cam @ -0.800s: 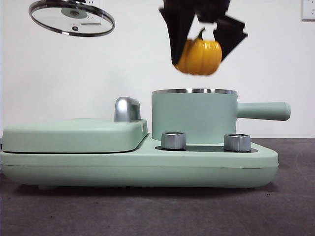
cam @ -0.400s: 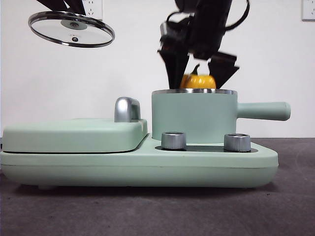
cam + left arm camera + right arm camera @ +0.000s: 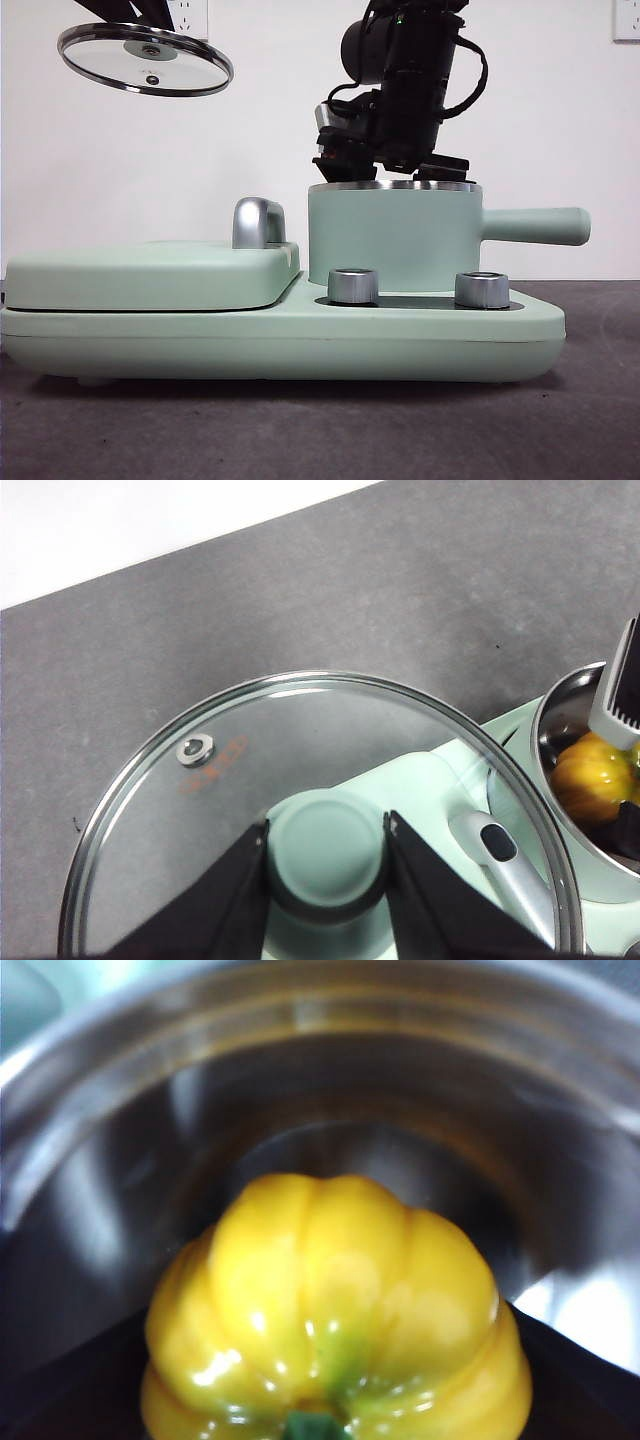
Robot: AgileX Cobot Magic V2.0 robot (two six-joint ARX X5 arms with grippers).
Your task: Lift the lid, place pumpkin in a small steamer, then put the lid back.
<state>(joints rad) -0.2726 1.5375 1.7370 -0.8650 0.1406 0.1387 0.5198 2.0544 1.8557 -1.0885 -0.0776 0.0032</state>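
Right gripper (image 3: 395,165) sunk into pot (image 3: 395,240); pumpkin still gripped. Pumpkin (image 3: 335,1310) inside pot. Left gripper (image 3: 327,855) clamps knob of lid (image 3: 145,58), high above flat griddle cover (image 3: 150,272), chrome handle (image 3: 257,222) below.

A glossy yellow pumpkin (image 3: 335,1310), ribbed and green at the stem, sits down inside the steel-lined steamer (image 3: 395,237), a mint-green pot with a long straight handle pointing off to the side. The glass lid (image 3: 145,59), steel-rimmed with a mint knob, hangs slightly tilted in the air, well apart from the pot.
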